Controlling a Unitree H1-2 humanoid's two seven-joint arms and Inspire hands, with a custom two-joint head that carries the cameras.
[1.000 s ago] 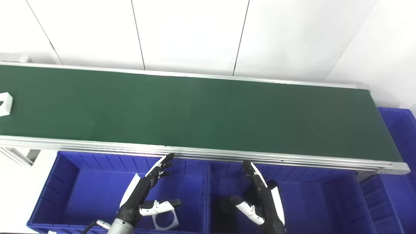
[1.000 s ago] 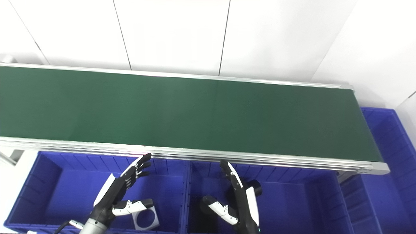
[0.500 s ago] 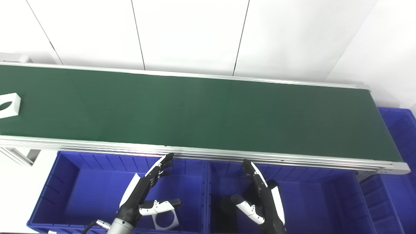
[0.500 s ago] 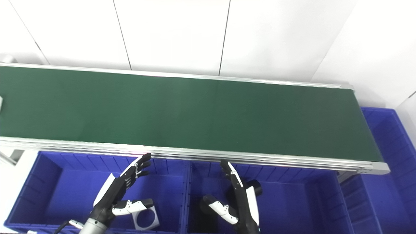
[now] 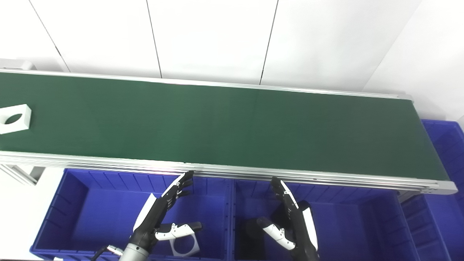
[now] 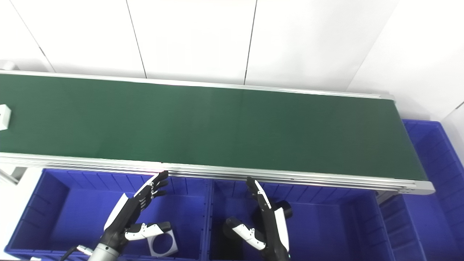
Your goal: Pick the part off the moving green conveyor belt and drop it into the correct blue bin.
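Two robot hands wait below the near rail of a green conveyor belt [image 5: 224, 127], each poised over a blue bin. Left hand [image 5: 159, 217]: fingers straight and spread, pointing toward the belt, thumb held out to the side; it grasps nothing and hangs above the left bin [image 5: 72, 203]. Right hand [image 5: 291, 221]: likewise extended and spread, thumb apart from the fingers, holding nothing, above the middle bin [image 5: 362, 217].

Part on the belt: a white square plate with a round hole [image 5: 14, 118], lying flat at the far left end of the green surface, well apart from both hands. In the right eye view only its right edge [image 6: 3, 116] shows at the picture's border.

Bin contents: a second white square plate with a round hole [image 5: 185, 246] lies on the floor of the left bin, just beside the left thumb and partly hidden by it. A dark cylindrical part [image 6: 284, 209] sits in the middle bin behind the right hand; its full shape cannot be made out. A third blue bin [image 5: 446, 152] stands past the belt's right end.

Belt frame: silver aluminium rails [image 5: 108, 165] run along both long edges. White wall panels [image 5: 210, 40] form the background.
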